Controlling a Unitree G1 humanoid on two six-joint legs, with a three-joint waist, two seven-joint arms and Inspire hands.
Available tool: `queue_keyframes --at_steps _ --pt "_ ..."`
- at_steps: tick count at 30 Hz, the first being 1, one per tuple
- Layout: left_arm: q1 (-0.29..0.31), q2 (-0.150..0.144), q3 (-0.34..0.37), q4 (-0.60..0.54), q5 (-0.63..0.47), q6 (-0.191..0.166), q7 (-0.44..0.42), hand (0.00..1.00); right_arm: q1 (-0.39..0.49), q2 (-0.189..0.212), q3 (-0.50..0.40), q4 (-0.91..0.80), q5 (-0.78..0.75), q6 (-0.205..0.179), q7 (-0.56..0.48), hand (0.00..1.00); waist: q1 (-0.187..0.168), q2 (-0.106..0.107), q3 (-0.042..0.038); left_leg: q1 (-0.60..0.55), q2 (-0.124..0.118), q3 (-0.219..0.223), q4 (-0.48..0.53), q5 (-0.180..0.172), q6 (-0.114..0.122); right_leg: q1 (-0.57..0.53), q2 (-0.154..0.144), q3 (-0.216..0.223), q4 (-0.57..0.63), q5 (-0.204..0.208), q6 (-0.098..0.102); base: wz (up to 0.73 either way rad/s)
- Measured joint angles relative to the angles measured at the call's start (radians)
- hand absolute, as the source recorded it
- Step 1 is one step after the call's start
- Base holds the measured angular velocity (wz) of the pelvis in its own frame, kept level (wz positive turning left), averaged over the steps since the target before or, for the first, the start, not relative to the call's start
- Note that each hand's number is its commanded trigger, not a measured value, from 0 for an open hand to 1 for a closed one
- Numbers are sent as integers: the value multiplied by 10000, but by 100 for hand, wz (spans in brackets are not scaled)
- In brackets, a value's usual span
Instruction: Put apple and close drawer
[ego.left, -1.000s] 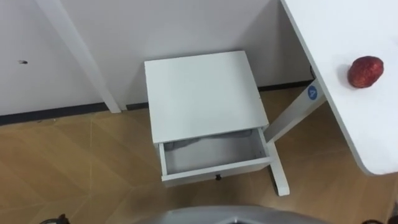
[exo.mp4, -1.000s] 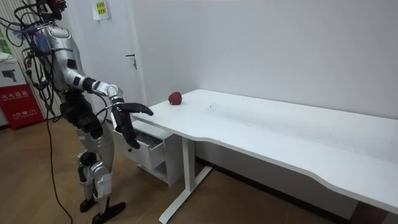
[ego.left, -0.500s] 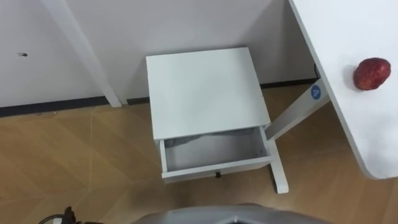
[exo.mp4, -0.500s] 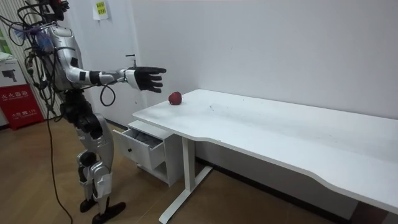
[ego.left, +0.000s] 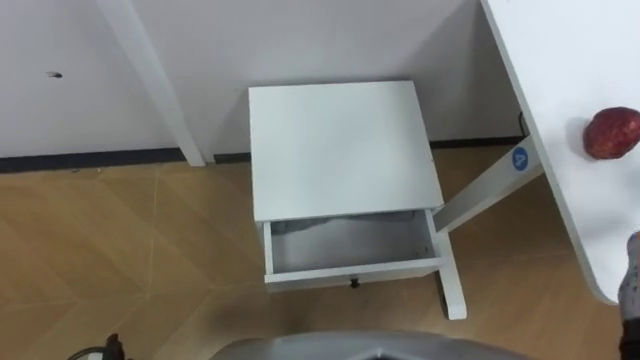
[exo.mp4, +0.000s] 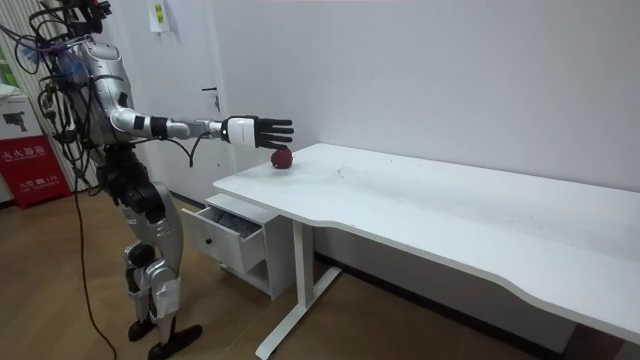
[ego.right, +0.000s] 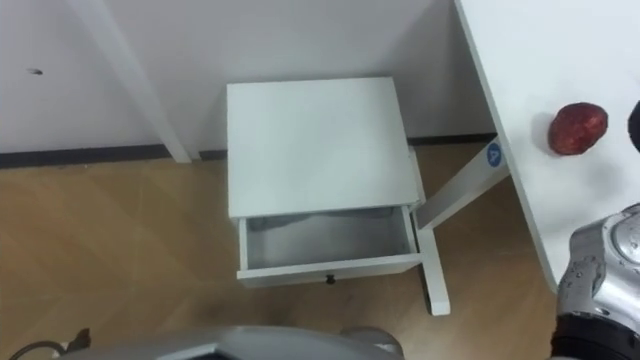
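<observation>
Room view has the right hand (exo.mp4: 258, 130) reaching farther out than half a second ago. It is now past the edge of the table (exo.mp4: 450, 215) and just above the apple (exo.mp4: 282, 158), fingers straight and spread, holding nothing. The apple lies on the table near its end. Below, the drawer (ego.left: 350, 272) of the cabinet (ego.left: 340, 145) stands pulled out. A round blue sticker (ego.left: 518, 157) on the table leg has a white letter A on it.

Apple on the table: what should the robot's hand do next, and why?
Probably lower the right hand onto the apple and curl round it: the hand hovers open close by, the apple lies untouched on the table, and the drawer stands open.
</observation>
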Motion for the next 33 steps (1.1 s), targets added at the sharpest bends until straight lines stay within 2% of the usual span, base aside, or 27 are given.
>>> queue_keyframes --at_steps 4,7,13,19,26,33 --pt "-23 0 9 2 5 -19 -2 0 -17 -47 254 133 -353 16 761 0 56 -108 51 86 2 11 -5 5 -3 65 -3 -10 20 0 0 0" --pt "-49 15 43 14 29 -24 -1 0 -58 -332 507 365 -746 22 1301 0 40 -222 62 86 2 20 -4 14 -3 60 -5 -18 23 1 -1 0" --pt "-45 21 24 18 -7 -17 0 0 -194 -855 908 1219 -831 216 1999 0 196 -388 9 96 5 18 -14 14 -4 56 3 -8 23 4 -6 0" --pt "-93 43 -5 20 -27 -16 -5 0 -289 -859 1327 1843 -1979 329 2430 0 308 -374 14 119 2 25 -18 17 -5 66 -1 34 11 4 -6 0" --pt "-89 76 -40 22 -197 -17 -132 0 -363 -905 1362 2179 -1980 353 3004 0 285 -348 30 130 -1 25 -17 22 -7 132 -9 41 -66 4 -6 0" --pt "-108 92 -32 165 -187 8 -179 0 -417 -943 1361 3282 -1968 447 3381 0 271 -274 53 132 -4 21 -7 23 -10 192 -4 14 -144 10 -15 0"
